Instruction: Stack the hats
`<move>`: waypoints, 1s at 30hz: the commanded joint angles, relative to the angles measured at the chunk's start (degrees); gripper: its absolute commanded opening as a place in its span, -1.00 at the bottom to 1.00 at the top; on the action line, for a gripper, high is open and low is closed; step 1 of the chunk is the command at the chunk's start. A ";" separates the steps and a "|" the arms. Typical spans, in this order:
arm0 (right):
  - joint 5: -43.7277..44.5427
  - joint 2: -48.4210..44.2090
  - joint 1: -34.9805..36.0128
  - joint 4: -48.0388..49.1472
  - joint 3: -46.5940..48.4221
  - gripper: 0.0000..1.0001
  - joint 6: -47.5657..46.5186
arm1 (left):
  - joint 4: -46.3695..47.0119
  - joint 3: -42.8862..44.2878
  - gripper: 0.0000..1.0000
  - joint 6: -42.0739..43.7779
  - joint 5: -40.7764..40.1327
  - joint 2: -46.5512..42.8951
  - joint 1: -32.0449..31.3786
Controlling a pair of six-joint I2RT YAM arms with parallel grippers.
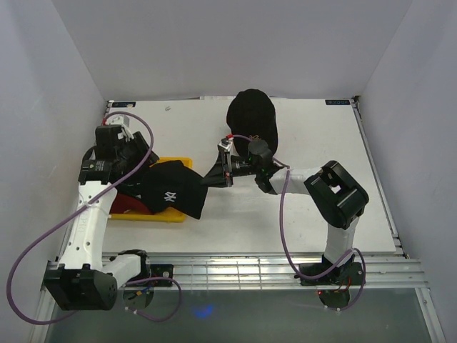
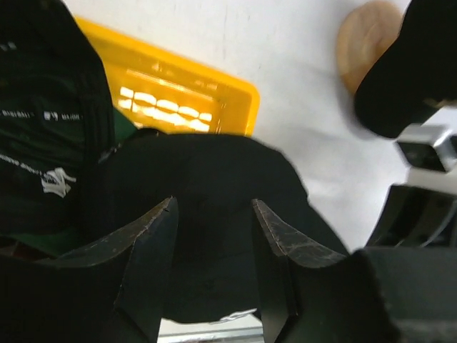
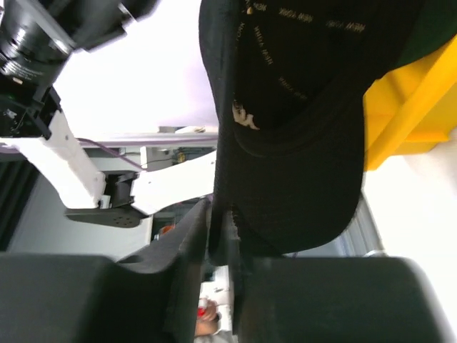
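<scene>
My right gripper (image 1: pixel 208 179) is shut on the brim edge of a black cap with a white emblem (image 1: pixel 170 194) and holds it over the yellow tray (image 1: pixel 171 216). In the right wrist view the fingers (image 3: pixel 193 236) pinch that brim, and the cap (image 3: pixel 300 114) shows its underside. My left gripper (image 1: pixel 139 163) is open just left of the cap. Its fingers (image 2: pixel 161 236) frame the cap's black fabric (image 2: pixel 214 179) without touching it. A second black cap (image 1: pixel 251 114) sits on the stand at the back. A red cap (image 1: pixel 127 206) and a sliver of green cap (image 2: pixel 43 241) lie underneath.
The wooden stand top (image 2: pixel 368 39) shows beside the back cap (image 2: pixel 403 78). The yellow tray's rim (image 2: pixel 182 89) lies behind the held cap, and also shows in the right wrist view (image 3: pixel 407 121). The table's near rail (image 1: pixel 235 261) runs along the front.
</scene>
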 commanded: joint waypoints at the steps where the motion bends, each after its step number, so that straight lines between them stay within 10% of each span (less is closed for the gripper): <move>1: 3.34 -0.06 -0.20 -2.53 0.94 -0.50 -5.22 | 1.41 -4.69 0.10 -1.04 -1.98 -1.66 -2.60; 16: 24.44 -5.85 -0.21 -31.74 -0.63 0.44 -23.07 | 5.81 -12.96 -0.14 -3.41 -4.98 -1.57 -6.47; 30: 34.90 -17.98 5.94 -25.52 -11.26 0.56 -15.00 | 6.69 -13.14 -0.17 -4.12 -5.06 -1.31 -7.00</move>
